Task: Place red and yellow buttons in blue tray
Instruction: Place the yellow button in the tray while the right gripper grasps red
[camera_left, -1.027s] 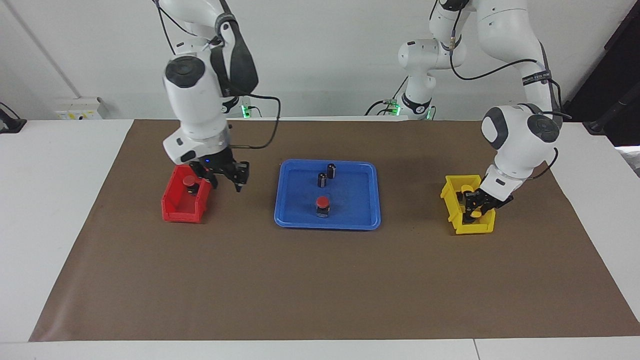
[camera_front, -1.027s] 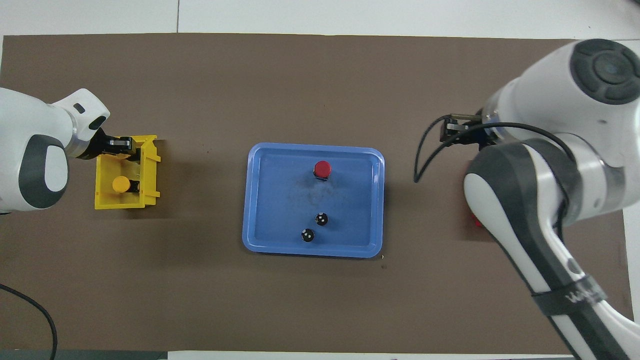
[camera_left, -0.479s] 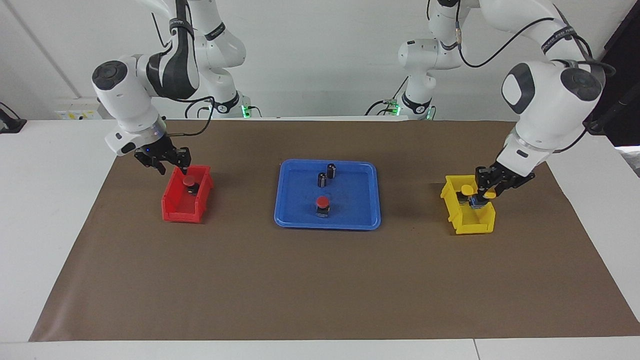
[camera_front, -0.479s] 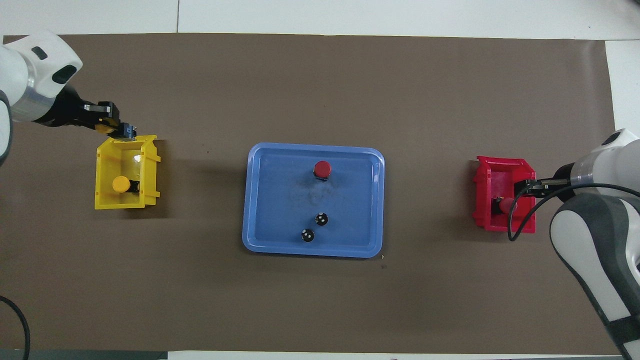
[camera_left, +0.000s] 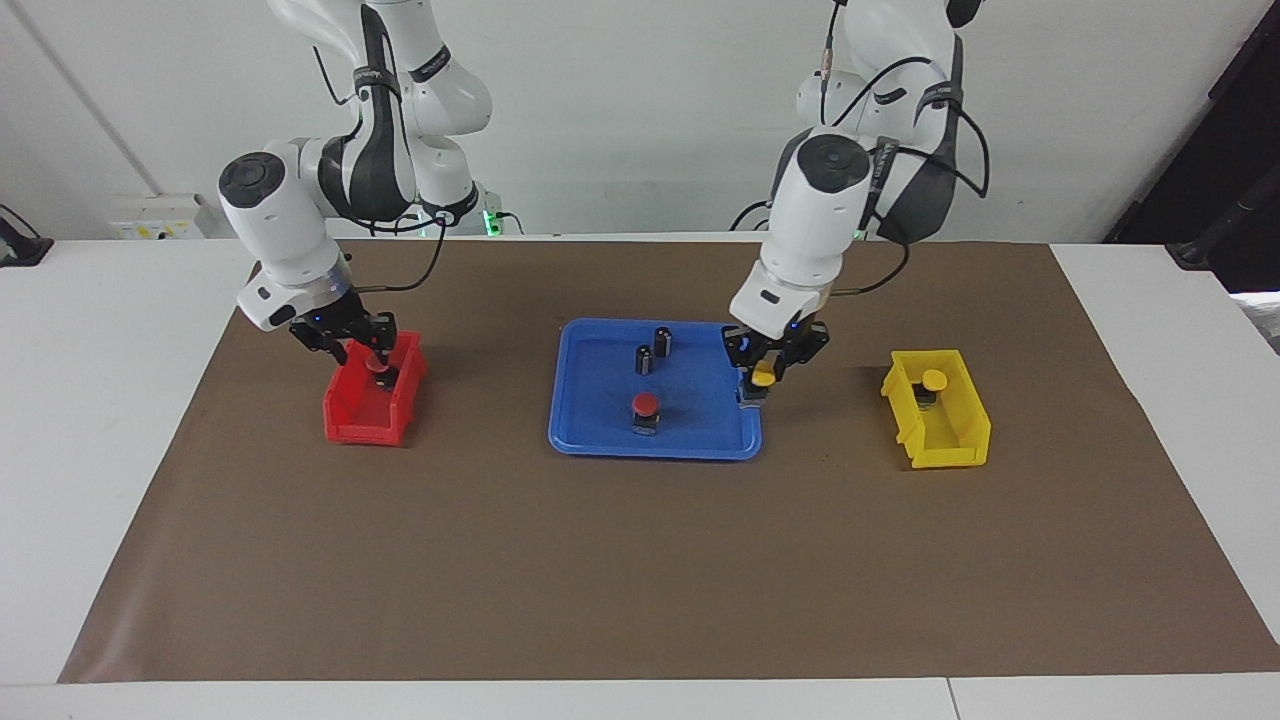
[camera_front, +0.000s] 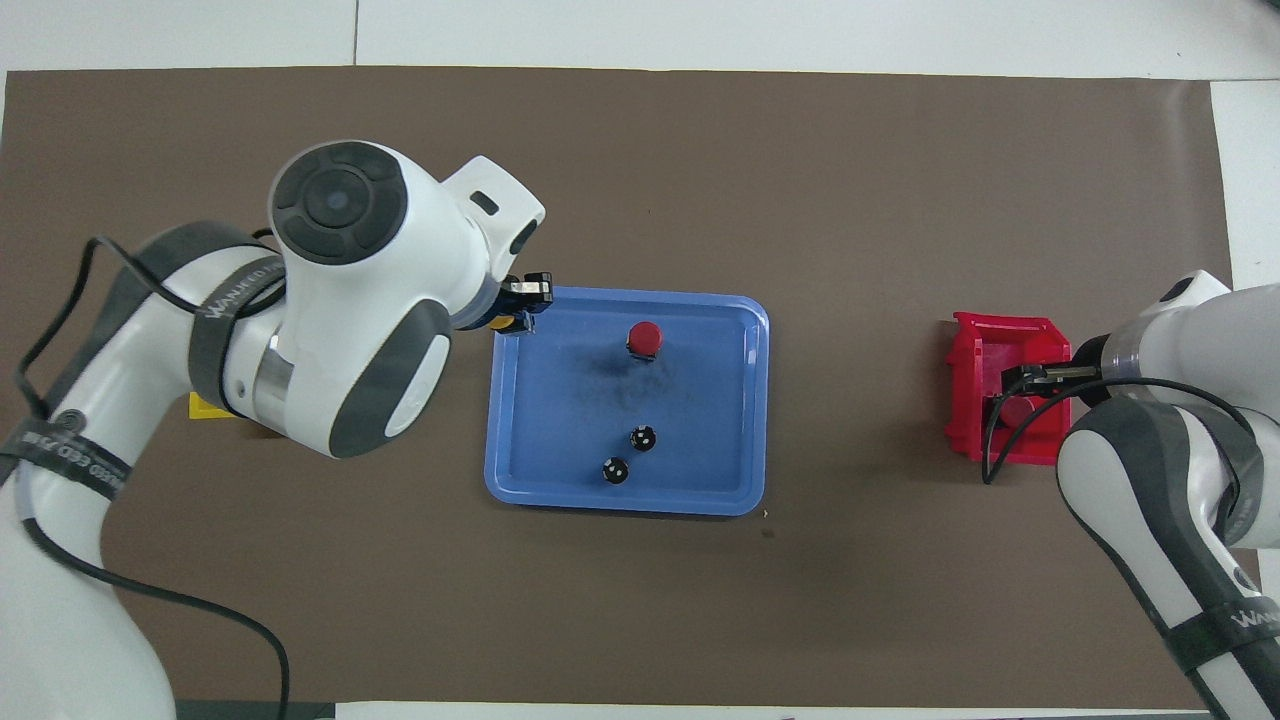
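The blue tray (camera_left: 720, 440) (camera_front: 560, 490) lies mid-table and holds one red button (camera_left: 646, 405) (camera_front: 644, 337). My left gripper (camera_left: 765, 372) (camera_front: 525, 305) is shut on a yellow button (camera_left: 764, 379) (camera_front: 503, 322) and holds it just above the tray's edge toward the left arm's end. The other yellow button (camera_left: 933, 380) sits in the yellow bin (camera_left: 945, 445). My right gripper (camera_left: 362, 350) (camera_front: 1030, 385) is open and low over the red bin (camera_left: 365, 420) (camera_front: 965, 400), at the second red button (camera_left: 377, 366) (camera_front: 1012, 410) inside it.
Two small dark cylinders (camera_left: 645, 358) (camera_left: 663, 341) with silvery tops stand in the tray's part nearer the robots. In the overhead view the left arm hides most of the yellow bin (camera_front: 205, 405). A brown mat (camera_left: 640, 560) covers the table.
My left gripper has carried the yellow button from the yellow bin to over the blue tray's edge. My right gripper has shifted a good way, down to the red bin and its button.
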